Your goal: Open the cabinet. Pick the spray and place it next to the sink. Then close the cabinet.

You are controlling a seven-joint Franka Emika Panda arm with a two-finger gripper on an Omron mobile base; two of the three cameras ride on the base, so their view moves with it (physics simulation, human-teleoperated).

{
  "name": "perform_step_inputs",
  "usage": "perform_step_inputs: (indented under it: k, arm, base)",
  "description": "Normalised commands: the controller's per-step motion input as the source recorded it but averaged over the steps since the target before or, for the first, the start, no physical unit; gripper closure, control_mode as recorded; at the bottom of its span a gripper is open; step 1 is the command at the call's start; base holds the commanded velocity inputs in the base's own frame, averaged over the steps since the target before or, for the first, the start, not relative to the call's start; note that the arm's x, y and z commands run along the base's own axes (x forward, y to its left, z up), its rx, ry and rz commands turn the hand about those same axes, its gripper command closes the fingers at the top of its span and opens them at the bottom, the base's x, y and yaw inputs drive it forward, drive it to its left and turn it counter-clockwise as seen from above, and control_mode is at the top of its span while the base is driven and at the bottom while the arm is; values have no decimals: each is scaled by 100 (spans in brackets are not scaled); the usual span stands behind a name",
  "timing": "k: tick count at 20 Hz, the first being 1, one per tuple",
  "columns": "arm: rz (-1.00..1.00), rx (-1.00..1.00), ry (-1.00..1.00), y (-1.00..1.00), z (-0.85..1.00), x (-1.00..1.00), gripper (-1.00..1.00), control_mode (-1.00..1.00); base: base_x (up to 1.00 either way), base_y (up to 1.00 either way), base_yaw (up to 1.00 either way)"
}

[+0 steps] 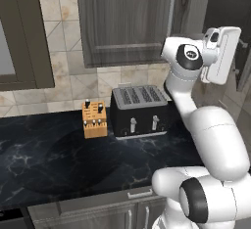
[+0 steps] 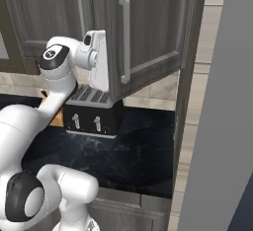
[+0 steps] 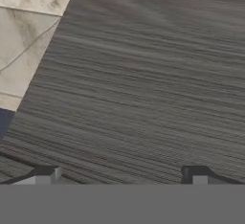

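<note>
The cabinet (image 2: 148, 22) hangs on the wall above the black marbled bench (image 1: 54, 159). In the right base view its right-hand door (image 2: 153, 32) stands swung outward toward the camera, its long silver bar handle (image 2: 124, 40) upright near the door's left edge; the left-hand door (image 1: 125, 20) sits flat in the left base view, with its own silver handle (image 1: 171, 12) along the right edge. The cabinet's inside is hidden from these angles, so I cannot tell where the spray is.

The arm rises from the base and bends up so that the white hand sits at the level of the doors' lower edge. In the right base view the hand lies just at 9 o'clock from the open door's handle, partly behind that door's edge. In the hand view the jaws (image 3: 122, 175) are spread wide, two dark fingertips (image 3: 45, 173) far apart at 6 o'clock, with nothing between them; dark wood grain lies close ahead, and beige wall tile (image 3: 28, 31) shows at 10 o'clock.

On the bench, a black four-slot toaster (image 1: 139, 110) stands below the cabinet, with an orange knife block (image 1: 94, 120) just at 9 o'clock from it. A dark brown frame with a pale pane (image 1: 19, 32) hangs on the wall at 9 o'clock in the left base view.
</note>
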Motion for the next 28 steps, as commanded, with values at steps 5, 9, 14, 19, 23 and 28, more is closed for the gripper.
perform_step_inputs:
  k: [5,9,14,19,23,28]
  arm:
    - [-5,0,0,-32,0,-27,-100,-100]
    - [-5,0,0,-37,0,-29,-100,-100]
    - [0,1,-2,17,0,-2,-100,-100]
    - [8,1,-12,83,10,0,-100,-100]
    - [11,12,-21,97,4,-14,-100,-100]
    - [14,35,-32,60,-3,-37,-100,-100]
  base:
    - [0,0,0]
    - [0,0,0]
    - [0,0,0]
    - [0,0,0]
    - [0,0,0]
    - [0,0,0]
